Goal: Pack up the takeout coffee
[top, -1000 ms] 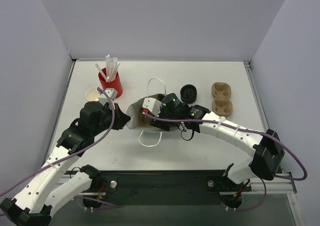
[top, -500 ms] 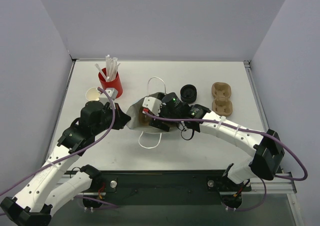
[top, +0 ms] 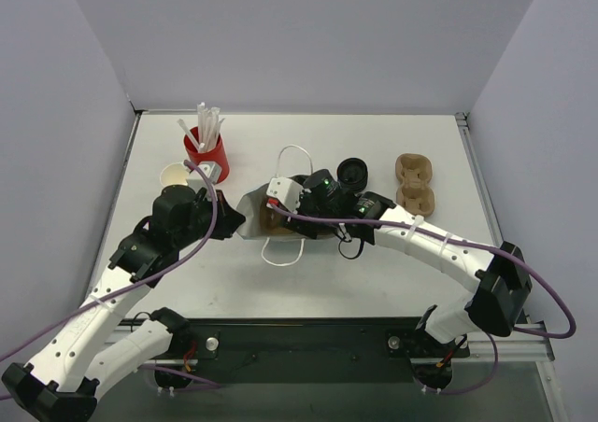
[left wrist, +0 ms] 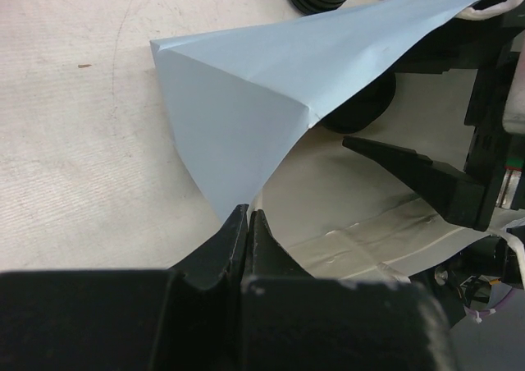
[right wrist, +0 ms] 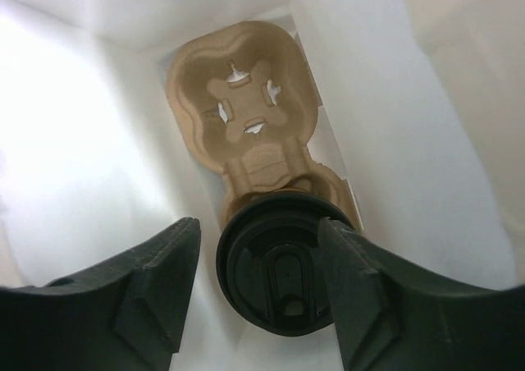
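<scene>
A white paper bag (top: 254, 209) stands upright at the table's centre, mouth up. My left gripper (left wrist: 248, 215) is shut on the bag's (left wrist: 238, 100) edge and holds it up. Inside the bag lies a brown cardboard cup carrier (right wrist: 242, 100). The takeout coffee (right wrist: 283, 264), black lid toward the camera, sits in the carrier's near cell. My right gripper (right wrist: 258, 227) reaches into the bag and is open around the cup. Its left finger stands clear of the lid and its right finger is at the lid's rim. From above, the right gripper (top: 280, 207) covers the cup.
At the back left are a red cup of straws (top: 206, 151) and a cream paper cup (top: 175, 175). A stack of black lids (top: 352, 173) and spare cardboard carriers (top: 414, 184) sit at the back right. The bag's handles (top: 280, 252) loop out over the table.
My right wrist has risen slightly, and the bag's near handle has drawn in a little. The left arm still holds the bag's edge.
</scene>
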`<state>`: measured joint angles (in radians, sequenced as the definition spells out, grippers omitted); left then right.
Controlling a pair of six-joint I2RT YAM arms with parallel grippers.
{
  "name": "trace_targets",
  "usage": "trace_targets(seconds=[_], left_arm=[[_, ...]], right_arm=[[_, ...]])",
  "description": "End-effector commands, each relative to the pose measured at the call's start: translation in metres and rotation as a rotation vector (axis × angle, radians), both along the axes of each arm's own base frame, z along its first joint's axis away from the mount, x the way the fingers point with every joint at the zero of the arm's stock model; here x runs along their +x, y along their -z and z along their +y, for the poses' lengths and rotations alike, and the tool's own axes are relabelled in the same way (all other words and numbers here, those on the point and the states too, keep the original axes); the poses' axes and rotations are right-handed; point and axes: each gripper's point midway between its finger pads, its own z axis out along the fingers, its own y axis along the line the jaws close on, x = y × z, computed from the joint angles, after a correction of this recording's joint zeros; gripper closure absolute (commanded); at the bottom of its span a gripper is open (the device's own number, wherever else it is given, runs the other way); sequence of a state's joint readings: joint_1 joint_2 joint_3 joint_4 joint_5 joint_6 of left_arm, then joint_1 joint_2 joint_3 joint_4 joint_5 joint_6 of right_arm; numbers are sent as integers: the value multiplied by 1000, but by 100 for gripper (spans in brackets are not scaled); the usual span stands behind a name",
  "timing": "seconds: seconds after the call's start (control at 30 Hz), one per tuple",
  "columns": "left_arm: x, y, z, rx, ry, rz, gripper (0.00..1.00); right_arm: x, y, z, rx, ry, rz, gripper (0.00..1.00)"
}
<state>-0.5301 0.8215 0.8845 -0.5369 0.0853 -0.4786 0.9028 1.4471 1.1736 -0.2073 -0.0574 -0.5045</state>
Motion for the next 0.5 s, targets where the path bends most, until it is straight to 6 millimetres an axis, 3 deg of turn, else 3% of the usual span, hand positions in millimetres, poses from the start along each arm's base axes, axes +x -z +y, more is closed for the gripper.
trace_targets(seconds=[0.0,0.47], left_arm=[[4,-8,4,17,-20,-11,100],[9,-19,5,33,-52,42,100]], right_arm=[[0,-35,6,75,-11,-24,45],[-4,-66,6,158,27,-15,53]])
